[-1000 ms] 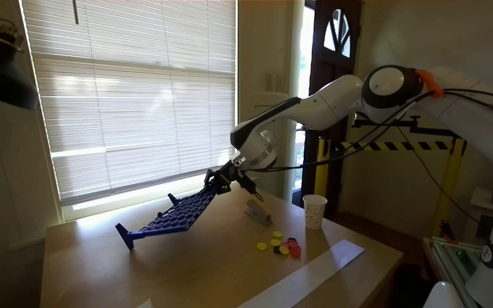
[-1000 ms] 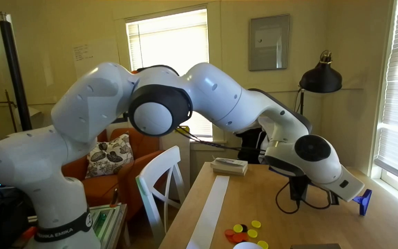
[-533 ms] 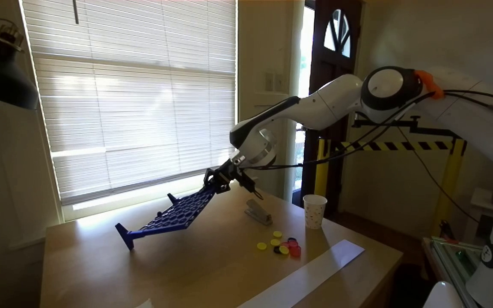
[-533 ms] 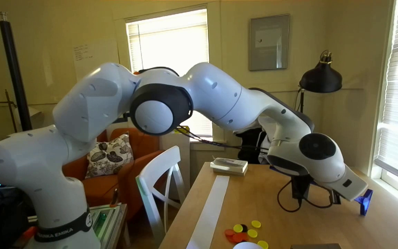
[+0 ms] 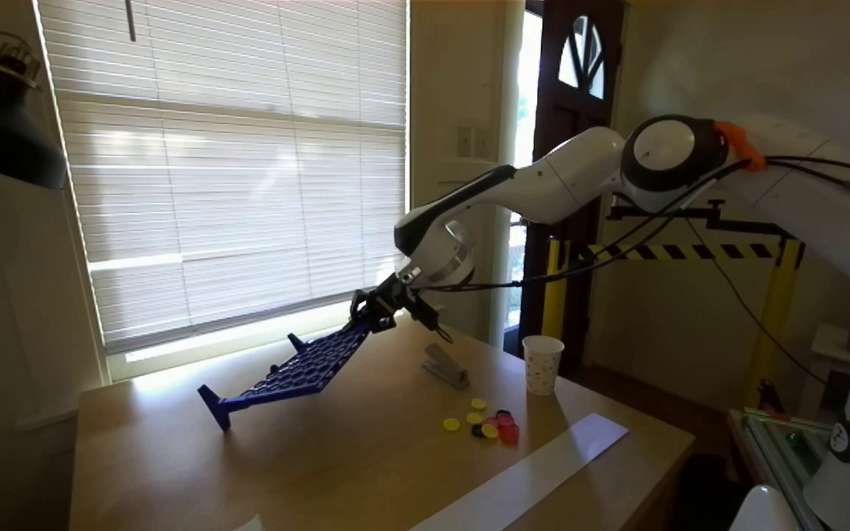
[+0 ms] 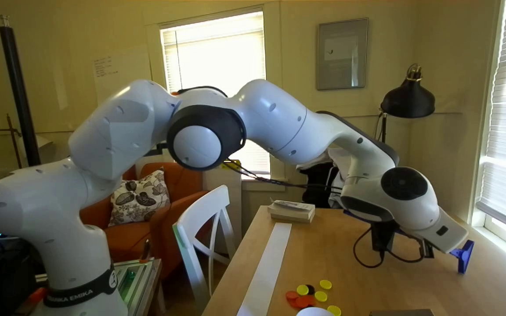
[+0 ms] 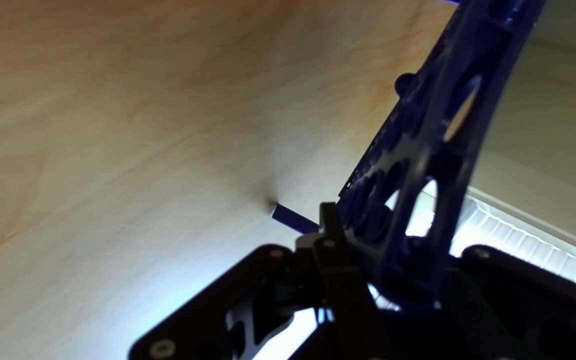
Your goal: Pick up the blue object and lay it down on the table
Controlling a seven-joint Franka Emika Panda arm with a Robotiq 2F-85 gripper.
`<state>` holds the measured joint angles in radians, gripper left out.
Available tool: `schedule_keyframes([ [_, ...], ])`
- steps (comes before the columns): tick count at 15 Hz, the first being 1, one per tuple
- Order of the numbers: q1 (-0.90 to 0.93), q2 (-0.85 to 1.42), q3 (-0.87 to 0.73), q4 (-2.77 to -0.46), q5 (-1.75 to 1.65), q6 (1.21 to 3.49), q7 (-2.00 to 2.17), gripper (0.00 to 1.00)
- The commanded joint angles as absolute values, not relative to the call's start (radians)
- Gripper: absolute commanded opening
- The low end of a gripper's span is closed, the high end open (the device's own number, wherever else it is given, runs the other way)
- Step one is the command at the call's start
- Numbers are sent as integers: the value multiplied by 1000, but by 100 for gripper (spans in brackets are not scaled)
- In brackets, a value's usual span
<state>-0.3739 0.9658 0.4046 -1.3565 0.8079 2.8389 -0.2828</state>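
Blue panel (image 5: 310,368) – dk, w/ holes, tilted, in claw (image 5: 370,321)

In an exterior view, a wide, blind-covered window (image 5: 226,169) was seen behind the pincer (image 5: 368,321), and daylight was let in between its slats (image 5: 248,221). Right of the pincer and well apart, a dark door (image 5: 565,110) with an arched pane (image 5: 567,66) was bordered by a dim wall (image 5: 698,66). In both exterior views, a black lamp (image 6: 408,98) was seen higher than the pincer. In an exterior view, well left of the pincer, a glaring window (image 6: 215,57), an orange armchair (image 6: 121,245) and a white chair (image 6: 202,205) were shown.
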Motion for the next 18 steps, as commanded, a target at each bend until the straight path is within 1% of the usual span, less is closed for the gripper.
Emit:
schedule_keyframes([
  [1, -333, 1065, 361, -1339, 768, 2896, -397, 5],
  [18, -423, 1249, 522, -1157, 794, 2904, -708, 5],
])
